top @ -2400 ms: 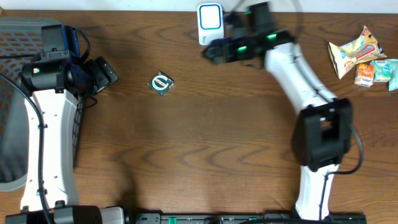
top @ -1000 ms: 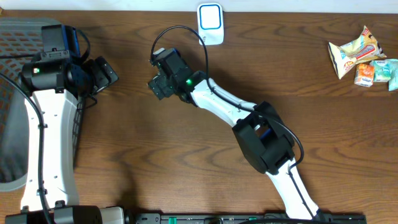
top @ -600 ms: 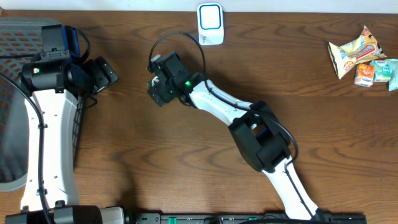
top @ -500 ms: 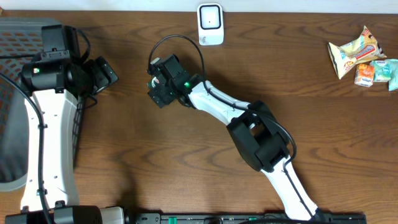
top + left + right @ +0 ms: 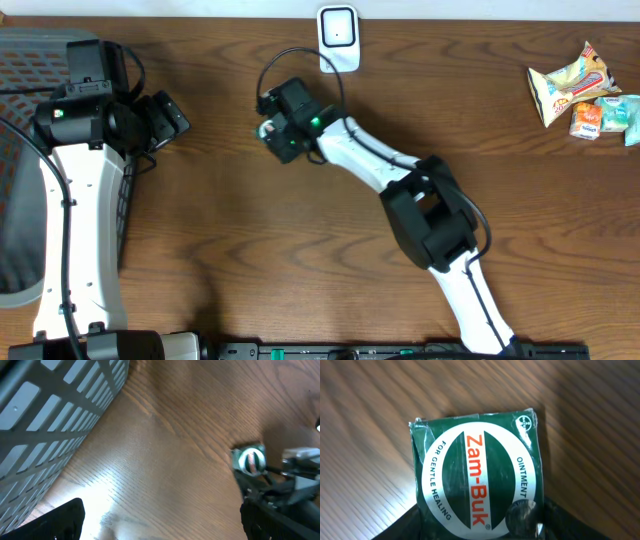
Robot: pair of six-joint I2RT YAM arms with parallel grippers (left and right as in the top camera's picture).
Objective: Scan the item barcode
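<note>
Item: green Zam-Buk ointment box [image 5: 475, 480], label facing up, seen against the wood surface [image 5: 250, 260] toward 11 o'clock from its middle in the overhead view.
Right fingers [image 5: 570, 522]: down at the box, dark tips flanking its lower corners in the wrist view; whether they press on it or stand just clear cannot be told.
Right arm [image 5: 370, 165]: stretched across the surface from 5 o'clock toward the box.
Left fingers [image 5: 60, 520]: spread wide with nothing between them, at 9 o'clock, well apart from the box.
Scanner [image 5: 338, 38]: white unit upright at the 12 o'clock edge, at about 1 o'clock from the box and apart from it.
Basket [image 5: 30, 60]: grey mesh at the far 9 o'clock edge, beside the left arm.
Snack packets [image 5: 580, 95]: small pile at 2 o'clock, well apart from both arms.
</note>
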